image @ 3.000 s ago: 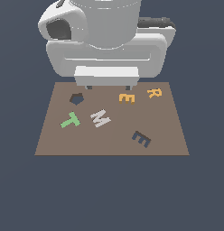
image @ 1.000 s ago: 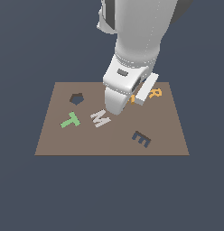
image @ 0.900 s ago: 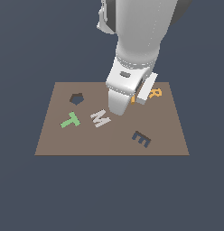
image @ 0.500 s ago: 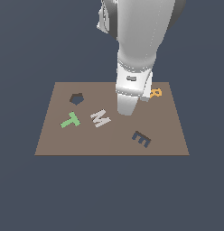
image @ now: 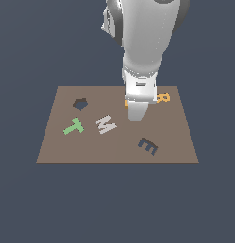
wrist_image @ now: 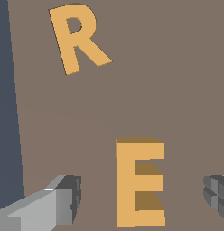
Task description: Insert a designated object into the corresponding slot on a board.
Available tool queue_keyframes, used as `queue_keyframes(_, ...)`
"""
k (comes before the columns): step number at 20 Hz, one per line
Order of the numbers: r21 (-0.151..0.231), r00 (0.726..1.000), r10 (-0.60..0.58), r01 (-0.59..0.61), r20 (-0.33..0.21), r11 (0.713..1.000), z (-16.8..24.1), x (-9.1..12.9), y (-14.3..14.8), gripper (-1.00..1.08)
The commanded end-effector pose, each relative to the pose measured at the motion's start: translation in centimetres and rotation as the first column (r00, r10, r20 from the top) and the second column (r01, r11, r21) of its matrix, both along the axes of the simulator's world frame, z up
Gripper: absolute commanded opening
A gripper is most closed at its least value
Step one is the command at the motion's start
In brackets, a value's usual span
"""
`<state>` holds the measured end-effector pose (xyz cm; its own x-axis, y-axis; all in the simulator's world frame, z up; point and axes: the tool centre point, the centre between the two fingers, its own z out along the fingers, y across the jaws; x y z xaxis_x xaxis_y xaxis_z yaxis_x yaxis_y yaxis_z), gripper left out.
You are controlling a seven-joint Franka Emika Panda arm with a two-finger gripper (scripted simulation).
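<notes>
Pincer [wrist_image: 141, 198] fingers [wrist_image: 64, 203] apart, straddling orange E [wrist_image: 140, 182], gaps either side

Light is even and soft, with no glare and no blur anywhere; edges stay crisp and straight right to the corners. The arm [image: 140, 42] shades gently from bright to grey. The board [image: 58, 142] carries barely any cast shadows.

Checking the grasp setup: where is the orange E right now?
In the wrist view the orange E lies flat on the board between the open hand's fingers, untouched, near the orange R; the arm hides most of it in the exterior view.
</notes>
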<state>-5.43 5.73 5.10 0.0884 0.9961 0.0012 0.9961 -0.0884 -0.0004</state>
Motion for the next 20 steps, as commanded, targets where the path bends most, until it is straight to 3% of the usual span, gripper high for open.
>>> queue_keyframes(1, -0.001, 1.0, 0.013, -0.013, 0.0, 1.0, -0.1, -0.1, 0.0, 1.0)
queue_keyframes(16, -0.001, 1.0, 0.012, -0.012, 0.0, 1.0, -2.1, -0.1, -0.1, 1.0)
queue_keyframes(17, -0.001, 1.0, 0.012, -0.012, 0.0, 1.0, -2.1, -0.1, -0.1, -1.0)
queue_keyframes(20, -0.001, 1.0, 0.012, -0.012, 0.0, 1.0, -2.1, -0.1, -0.1, -1.0)
